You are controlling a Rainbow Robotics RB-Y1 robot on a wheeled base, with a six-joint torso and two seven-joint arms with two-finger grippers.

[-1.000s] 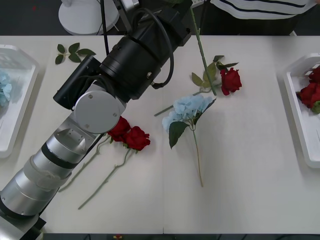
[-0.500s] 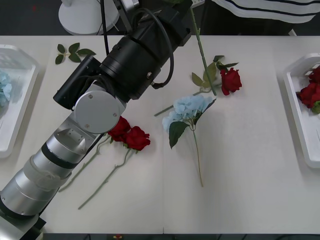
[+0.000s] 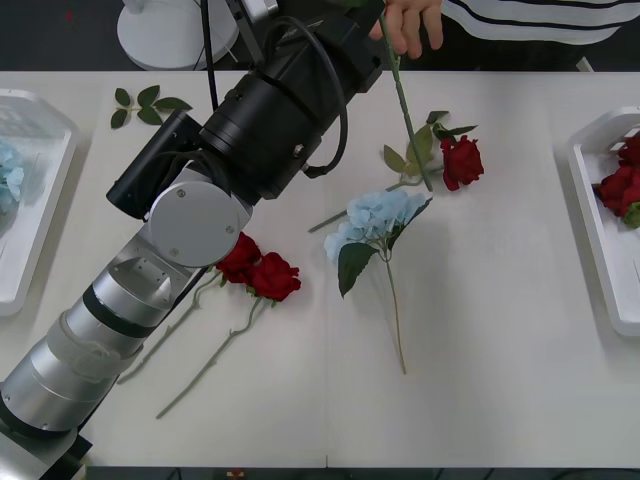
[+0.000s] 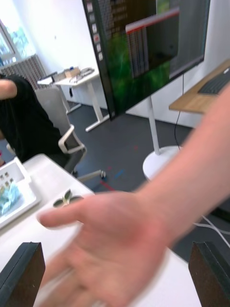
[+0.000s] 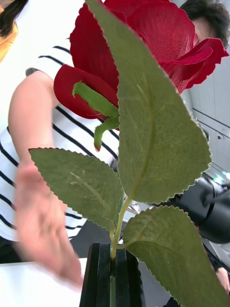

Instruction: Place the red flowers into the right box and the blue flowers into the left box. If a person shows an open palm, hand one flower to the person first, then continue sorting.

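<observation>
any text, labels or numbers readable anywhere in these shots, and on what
None can be read.
The big monitor in the right wrist view shows windows with rows of text, too blurred to read.
The robot arm, the left box, the right box and the person's striped sleeve bear no visible print.

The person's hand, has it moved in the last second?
Yes. The person's hand has come into the front view at the table's far edge, reaching the stem of the red rose in the left gripper.

Blue flower between two boxes
</observation>
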